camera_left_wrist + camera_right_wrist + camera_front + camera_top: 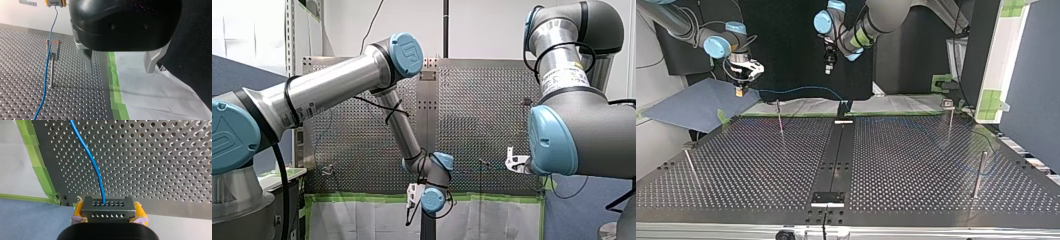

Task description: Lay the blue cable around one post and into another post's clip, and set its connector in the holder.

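In the right wrist view my right gripper (pixel 107 210) is shut on a grey connector (pixel 107 206), gripped between its yellow pads (pixel 78 209). The blue cable (pixel 92 161) leaves the connector and hangs over the perforated plate. At the top view's far left, my right gripper (pixel 740 89) holds it above the table's far edge. The cable (pixel 801 90) sags toward the middle. My left gripper (pixel 120 66) stands open and empty over the green tape at the plate's edge, beside a thin post with a clip (pixel 52 70). The cable (pixel 47 75) runs past this post.
Several thin posts stand on the table (pixel 916 170): one far left of middle (pixel 780 120), one far right (pixel 950 120), one near right (pixel 978 172), one near left (pixel 691 167). A black strip (pixel 836 155) runs down the middle with a holder block (pixel 827 197) at its near end.
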Robot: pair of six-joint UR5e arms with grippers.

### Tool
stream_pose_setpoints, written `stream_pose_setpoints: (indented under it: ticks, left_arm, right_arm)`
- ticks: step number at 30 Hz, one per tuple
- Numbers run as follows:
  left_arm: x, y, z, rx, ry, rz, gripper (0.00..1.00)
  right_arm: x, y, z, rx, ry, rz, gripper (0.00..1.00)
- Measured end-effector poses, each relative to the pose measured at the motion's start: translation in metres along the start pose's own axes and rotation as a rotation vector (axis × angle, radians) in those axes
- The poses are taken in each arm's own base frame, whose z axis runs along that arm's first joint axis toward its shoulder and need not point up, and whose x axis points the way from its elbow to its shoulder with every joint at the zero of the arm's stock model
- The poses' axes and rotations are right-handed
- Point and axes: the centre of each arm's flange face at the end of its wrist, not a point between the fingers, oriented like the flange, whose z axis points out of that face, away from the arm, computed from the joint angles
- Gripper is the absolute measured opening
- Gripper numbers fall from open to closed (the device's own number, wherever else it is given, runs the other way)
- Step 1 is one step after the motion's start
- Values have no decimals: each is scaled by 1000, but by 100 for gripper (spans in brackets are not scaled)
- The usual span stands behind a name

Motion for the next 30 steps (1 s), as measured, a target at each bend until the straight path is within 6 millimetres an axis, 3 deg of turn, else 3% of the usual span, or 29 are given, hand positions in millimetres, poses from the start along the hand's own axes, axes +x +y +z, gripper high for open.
stream_pose_setpoints:
  ticks: [17,26,30]
  left_arm:
    - [-10,4,12,-28,-54,-41,99]
    - [-45,-4,12,-25,-102,-68,99]
    - [-52,-5,14,-20,-110,-73,99]
  right_arm:
    - [0,-2,0,3,1,-1,3]
    - [-1,-2,0,3,-3,0,3]
    - [-1,-2,0,3,-3,1,3]
